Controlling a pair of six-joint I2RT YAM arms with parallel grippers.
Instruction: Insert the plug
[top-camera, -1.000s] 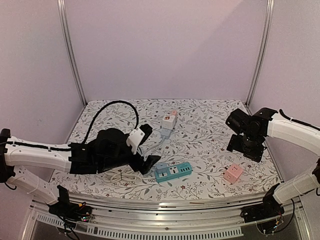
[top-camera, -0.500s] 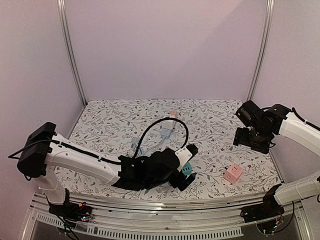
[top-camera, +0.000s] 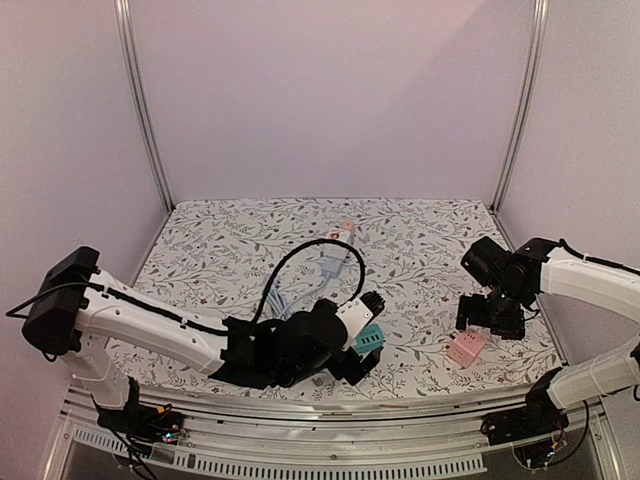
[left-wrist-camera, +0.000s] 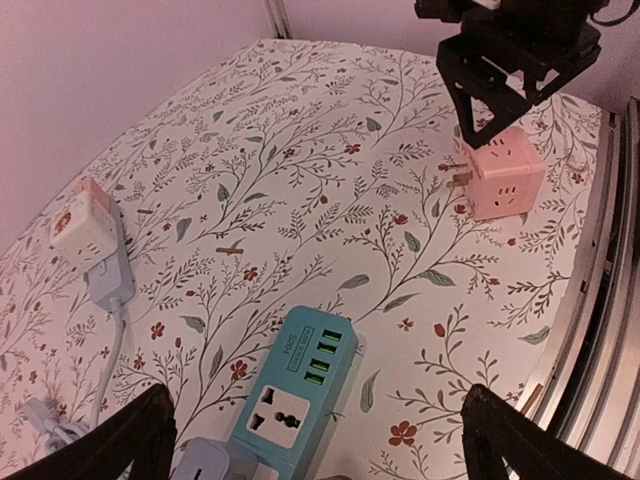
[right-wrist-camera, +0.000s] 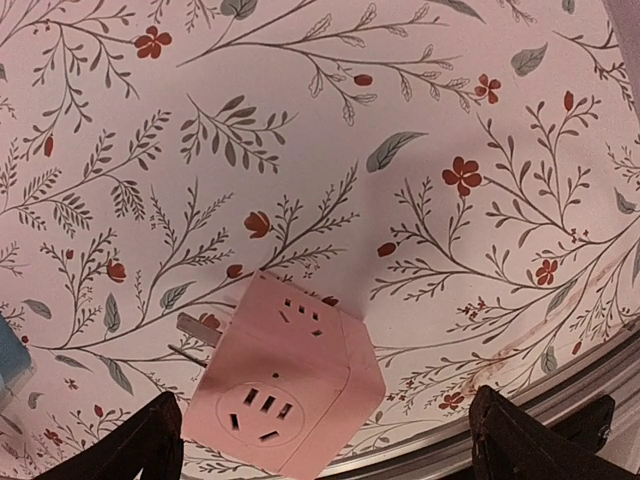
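Note:
The plug is a pink cube (top-camera: 466, 347) with metal prongs on its left side and sockets on its faces. It lies on the floral table near the front right edge. My right gripper (top-camera: 495, 318) hovers open just above it, and the cube (right-wrist-camera: 285, 385) lies below the fingers, untouched. A teal power strip (top-camera: 368, 338) lies front centre. My left gripper (top-camera: 366, 333) is open above the strip (left-wrist-camera: 290, 395), its fingers (left-wrist-camera: 140, 435) wide on either side. A pale grey plug (left-wrist-camera: 205, 462) sits in the strip's near end.
A white and pink cube (top-camera: 340, 238) on a grey block with a pale cable lies at the back centre. A black cable loops above the left arm. The metal rail of the table's front edge (right-wrist-camera: 520, 435) runs close to the pink cube.
The left arm swung from the left side to above the teal strip. The right gripper dropped from the back right towards the pink cube. Both grippers remain open.

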